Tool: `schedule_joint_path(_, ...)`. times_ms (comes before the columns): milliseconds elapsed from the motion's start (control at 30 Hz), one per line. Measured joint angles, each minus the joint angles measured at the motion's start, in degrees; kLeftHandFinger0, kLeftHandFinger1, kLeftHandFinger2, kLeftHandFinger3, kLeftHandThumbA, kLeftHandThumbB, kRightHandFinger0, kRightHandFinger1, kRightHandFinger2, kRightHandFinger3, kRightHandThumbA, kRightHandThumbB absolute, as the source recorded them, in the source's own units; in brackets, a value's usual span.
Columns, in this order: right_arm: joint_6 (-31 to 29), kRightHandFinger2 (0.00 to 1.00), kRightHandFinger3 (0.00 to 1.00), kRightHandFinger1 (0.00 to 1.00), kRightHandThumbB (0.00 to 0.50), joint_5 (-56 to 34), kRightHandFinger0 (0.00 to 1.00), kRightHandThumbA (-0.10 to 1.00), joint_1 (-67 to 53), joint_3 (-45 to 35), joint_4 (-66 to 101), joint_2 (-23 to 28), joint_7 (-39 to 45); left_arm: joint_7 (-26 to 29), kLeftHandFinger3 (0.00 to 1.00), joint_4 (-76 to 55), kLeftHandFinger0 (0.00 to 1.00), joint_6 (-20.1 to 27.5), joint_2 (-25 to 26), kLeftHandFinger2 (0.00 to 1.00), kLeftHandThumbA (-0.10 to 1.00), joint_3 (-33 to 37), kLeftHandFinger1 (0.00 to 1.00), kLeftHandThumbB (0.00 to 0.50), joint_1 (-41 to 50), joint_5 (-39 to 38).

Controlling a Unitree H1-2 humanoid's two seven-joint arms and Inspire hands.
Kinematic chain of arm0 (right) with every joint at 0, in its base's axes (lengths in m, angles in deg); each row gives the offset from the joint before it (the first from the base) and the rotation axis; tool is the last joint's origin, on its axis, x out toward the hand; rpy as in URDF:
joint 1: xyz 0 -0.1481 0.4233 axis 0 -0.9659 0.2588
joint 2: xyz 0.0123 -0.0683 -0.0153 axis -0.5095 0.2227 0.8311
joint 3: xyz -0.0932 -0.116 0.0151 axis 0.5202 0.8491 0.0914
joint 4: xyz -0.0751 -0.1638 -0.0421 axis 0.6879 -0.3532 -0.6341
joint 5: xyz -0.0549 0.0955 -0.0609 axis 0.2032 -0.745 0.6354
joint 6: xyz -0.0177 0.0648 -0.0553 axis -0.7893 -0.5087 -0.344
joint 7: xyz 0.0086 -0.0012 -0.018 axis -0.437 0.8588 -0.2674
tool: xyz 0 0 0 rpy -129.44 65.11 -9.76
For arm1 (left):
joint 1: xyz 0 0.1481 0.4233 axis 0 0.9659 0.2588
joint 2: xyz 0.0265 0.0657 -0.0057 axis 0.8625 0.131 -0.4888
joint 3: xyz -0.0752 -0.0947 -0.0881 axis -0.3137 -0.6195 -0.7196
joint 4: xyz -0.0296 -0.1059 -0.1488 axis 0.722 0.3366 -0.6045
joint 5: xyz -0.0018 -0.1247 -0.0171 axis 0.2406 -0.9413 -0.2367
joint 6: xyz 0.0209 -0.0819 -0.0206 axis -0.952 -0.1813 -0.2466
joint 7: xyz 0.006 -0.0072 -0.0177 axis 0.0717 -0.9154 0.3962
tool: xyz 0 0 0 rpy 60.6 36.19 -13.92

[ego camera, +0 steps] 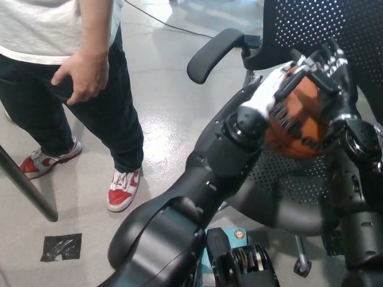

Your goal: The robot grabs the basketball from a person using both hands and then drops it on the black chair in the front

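Pebbled rubbery basketball (296, 128), matt perforated plastic chair (287, 197), glossy floor (167, 119).

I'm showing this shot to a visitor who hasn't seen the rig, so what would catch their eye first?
The orange basketball at the upper right, clamped between the white left hand and the black right hand, hanging just above the perforated seat of the black chair. Next, the person standing at the upper left in red and white sneakers, one hand resting on a dark trouser leg.

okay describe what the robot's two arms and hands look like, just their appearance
The left hand is white with dark finger segments, on a bulky glossy black arm with rounded shells. The right hand is black and skeletal, on a black arm with a silver ring.
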Motion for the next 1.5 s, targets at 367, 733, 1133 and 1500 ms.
schedule_joint_path(367, -3.6, 1.00, 1.00, 1.00, 0.342, 4.0, 1.00, 1.00, 0.8, -0.5, 14.2, 7.5, -1.2, -2.5, 1.00, -2.8, 1.00, 2.8, 8.1, 1.00, 1.00, 0.3, 1.00, 0.300, -0.6, -0.5)
schedule_joint_path(733, -2.5, 1.00, 1.00, 1.00, 0.275, 5.9, 1.00, 1.00, -7.0, 1.4, 31.3, 7.3, -1.3, -4.2, 1.00, -29.3, 1.00, 2.2, 12.3, 1.00, 1.00, 3.2, 1.00, 0.210, 13.1, 0.8)
schedule_joint_path(1133, -1.8, 1.00, 1.00, 1.00, 0.235, 6.9, 1.00, 1.00, -27.4, 5.8, 41.9, 6.3, -1.1, -5.9, 1.00, -56.6, 1.00, 1.2, 16.3, 1.00, 1.00, 5.7, 1.00, 0.119, 37.7, 3.5)
schedule_joint_path(1500, -5.6, 1.00, 1.00, 1.00, 0.231, 12.3, 1.00, 1.00, -51.4, 15.6, 51.3, 6.3, 1.4, -5.7, 1.00, -81.3, 1.00, 5.1, 25.5, 1.00, 0.96, 3.9, 1.00, 0.108, 70.4, 7.2)
